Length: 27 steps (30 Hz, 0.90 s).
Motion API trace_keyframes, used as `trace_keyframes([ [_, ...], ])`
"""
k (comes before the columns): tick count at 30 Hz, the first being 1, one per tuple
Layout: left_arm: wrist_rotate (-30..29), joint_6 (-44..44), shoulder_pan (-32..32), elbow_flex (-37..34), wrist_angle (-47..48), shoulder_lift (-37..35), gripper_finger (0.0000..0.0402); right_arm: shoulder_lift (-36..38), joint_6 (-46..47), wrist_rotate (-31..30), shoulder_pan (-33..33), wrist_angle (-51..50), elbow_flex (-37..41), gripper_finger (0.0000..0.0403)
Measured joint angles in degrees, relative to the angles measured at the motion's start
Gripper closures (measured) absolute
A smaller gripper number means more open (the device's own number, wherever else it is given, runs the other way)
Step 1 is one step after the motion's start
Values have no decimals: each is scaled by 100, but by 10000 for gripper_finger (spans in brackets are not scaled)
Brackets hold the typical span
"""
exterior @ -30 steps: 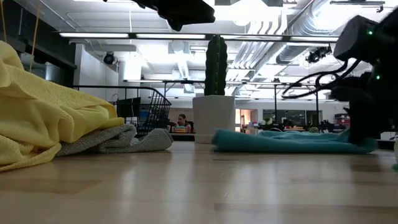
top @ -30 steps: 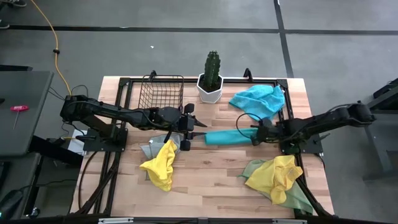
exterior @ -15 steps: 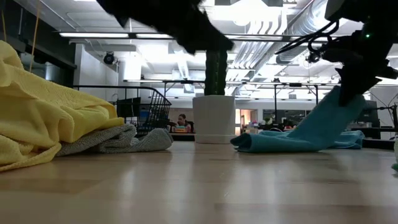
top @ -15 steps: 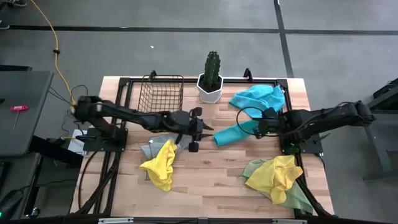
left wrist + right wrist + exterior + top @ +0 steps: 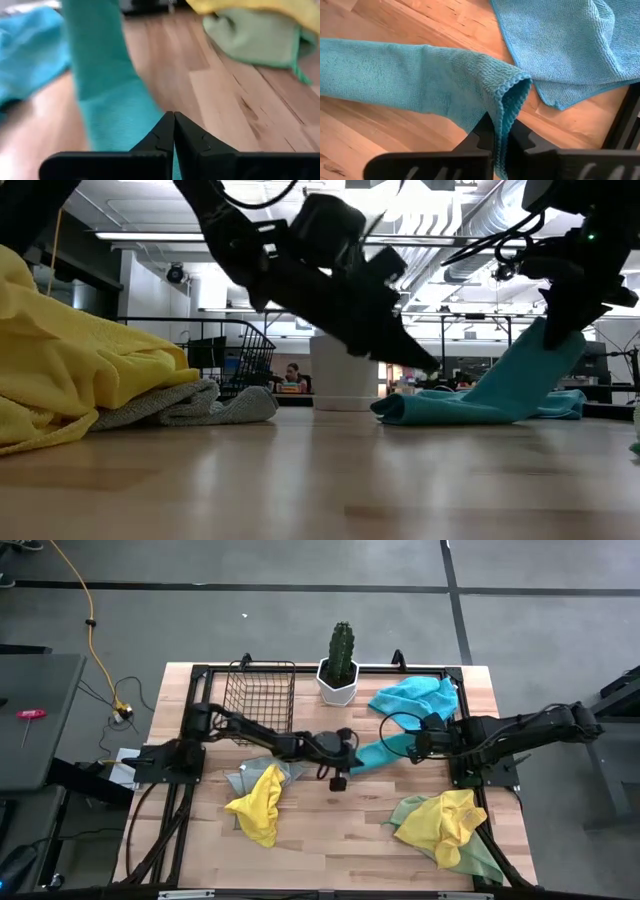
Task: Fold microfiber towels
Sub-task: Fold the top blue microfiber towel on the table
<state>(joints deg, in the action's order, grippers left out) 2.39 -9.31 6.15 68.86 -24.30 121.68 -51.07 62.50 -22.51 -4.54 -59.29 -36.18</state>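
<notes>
Right claw [image 5: 497, 132] grips your teal microfiber towel [image 5: 385, 748]; left claw [image 5: 352, 762] clenched at its nine-o'clock end, grasp unclear.

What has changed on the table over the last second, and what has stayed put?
The left hand reached right across the table and shut at the teal towel's near end. The right hand shut on that towel's other end and lifted it, so it now slopes up. The cactus, basket and other towel heaps stayed.
</notes>
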Motion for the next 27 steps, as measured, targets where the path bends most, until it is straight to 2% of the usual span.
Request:
trace_keyframes([
  [8,-143,165,-100,0,394,213,401,0,-66,132,0,198,0,402],
  [19,-152,258,-93,0,582,235,401,2,-457,587,0,1288,-2,402],
  [27,-75,347,-100,0,657,269,402,2,-666,646,0,1840,-4,402],
])
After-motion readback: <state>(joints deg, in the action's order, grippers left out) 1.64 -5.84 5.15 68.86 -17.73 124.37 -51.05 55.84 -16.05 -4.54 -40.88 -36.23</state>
